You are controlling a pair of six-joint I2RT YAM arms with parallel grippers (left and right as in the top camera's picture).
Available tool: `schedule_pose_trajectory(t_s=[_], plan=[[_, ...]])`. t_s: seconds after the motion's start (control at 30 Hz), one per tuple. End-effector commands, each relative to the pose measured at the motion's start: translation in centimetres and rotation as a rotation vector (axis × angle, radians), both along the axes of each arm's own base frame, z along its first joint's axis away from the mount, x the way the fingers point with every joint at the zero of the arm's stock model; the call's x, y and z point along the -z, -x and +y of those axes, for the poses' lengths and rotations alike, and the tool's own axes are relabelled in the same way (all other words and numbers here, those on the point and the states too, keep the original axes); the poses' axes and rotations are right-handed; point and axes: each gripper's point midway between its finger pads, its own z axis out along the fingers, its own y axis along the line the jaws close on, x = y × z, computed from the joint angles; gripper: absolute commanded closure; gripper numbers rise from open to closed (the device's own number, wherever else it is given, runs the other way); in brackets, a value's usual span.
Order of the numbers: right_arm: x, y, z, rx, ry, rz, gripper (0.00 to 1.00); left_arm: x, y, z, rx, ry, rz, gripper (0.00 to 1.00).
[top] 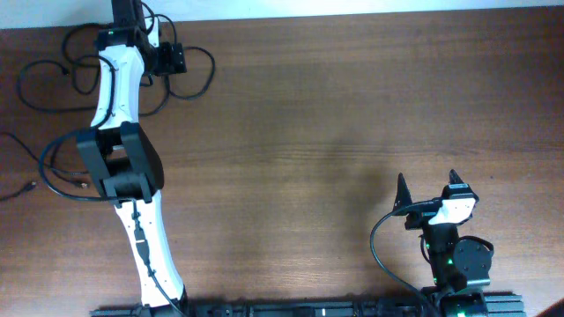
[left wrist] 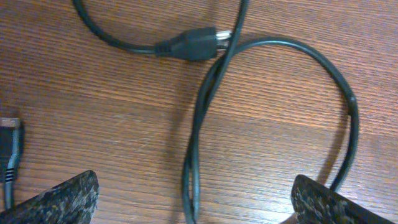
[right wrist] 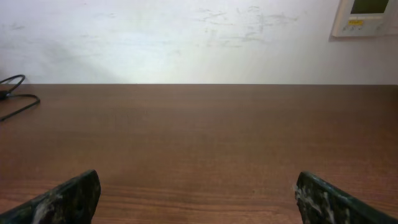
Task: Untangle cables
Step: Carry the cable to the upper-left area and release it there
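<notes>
Tabletop (top: 335,132): cables (left wrist: 198,121) beneath L gripper (left wrist: 196,198)

Table (left wrist: 74,106): brown wood grain, satin sheen. Cables (left wrist: 198,124): smooth black plastic sheath, slightly glossy. Plug (left wrist: 186,45) tipped in bright metal.

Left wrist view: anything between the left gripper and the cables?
Nothing visible. The cables lie on the table directly ahead of the open left gripper, one strand running between its fingers.
</notes>
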Motion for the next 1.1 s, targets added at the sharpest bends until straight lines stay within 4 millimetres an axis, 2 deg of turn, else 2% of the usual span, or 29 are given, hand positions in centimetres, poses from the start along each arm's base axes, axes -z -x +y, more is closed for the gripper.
schedule_pose_trajectory(t_s=[0.0, 0.17, 0.23, 0.37, 0.47, 0.5, 0.53, 0.57, 0.63, 0.7, 0.8, 0.87, 0.9, 0.97, 1.07], plan=[[0.3, 0.0, 0.0, 0.004, -0.003, 0.006, 0.02, -0.4, 0.2, 3.8, -0.070, -0.021, -0.013, 0.00], [0.3, 0.0, 0.0, 0.004, -0.003, 0.005, 0.03, -0.4, 1.5, 10.6, -0.205, -0.135, 0.001, 0.02], [0.3, 0.0, 0.0, 0.004, -0.003, 0.006, 0.02, 0.2, 2.0, 12.2, -0.232, -0.132, 0.010, 0.04], [0.3, 0.0, 0.0, 0.004, -0.003, 0.006, 0.02, 2.9, 2.6, 12.5, -0.134, -0.166, 0.072, 0.01], [0.3, 0.0, 0.0, 0.004, -0.003, 0.006, 0.02, 2.9, 2.2, 13.4, -0.155, -0.172, 0.048, 0.00], [0.3, 0.0, 0.0, 0.004, -0.003, 0.006, 0.02, 2.9, 2.2, 13.6, -0.159, -0.173, 0.046, 0.05], [0.3, 0.0, 0.0, 0.004, -0.003, 0.006, 0.02, 2.9, 2.4, 14.1, -0.168, -0.172, 0.047, 0.16], [0.3, 0.0, 0.0, 0.004, -0.003, 0.006, 0.02, 3.0, 2.6, 14.5, -0.175, -0.171, 0.050, 0.23], [0.3, 0.0, 0.0, 0.004, -0.003, 0.006, 0.02, 3.0, 3.1, 15.4, -0.190, -0.169, 0.057, 0.21], [0.3, 0.0, 0.0, 0.004, -0.003, 0.006, 0.02, 3.5, 3.7, 15.9, -0.198, -0.163, 0.078, 0.28], [0.3, 0.0, 0.0, 0.004, -0.003, 0.006, 0.02, 4.5, 3.9, 15.8, -0.196, -0.156, 0.096, 0.30], [0.3, 0.0, 0.0, 0.004, -0.003, 0.006, 0.03, 4.8, 3.9, 15.8, -0.196, -0.155, 0.101, 0.41], [0.3, 0.0, 0.0, 0.004, -0.003, 0.005, 0.03, 4.8, 4.0, 16.0, -0.201, -0.156, 0.102, 0.50], [0.3, 0.0, 0.0, 0.004, -0.003, 0.006, 0.03, 4.8, 4.3, 16.8, -0.215, -0.158, 0.103, 0.61], [0.3, 0.0, 0.0, 0.004, -0.003, 0.006, 0.03, 4.9, 5.4, 18.6, -0.266, -0.149, 0.113, 0.65]])
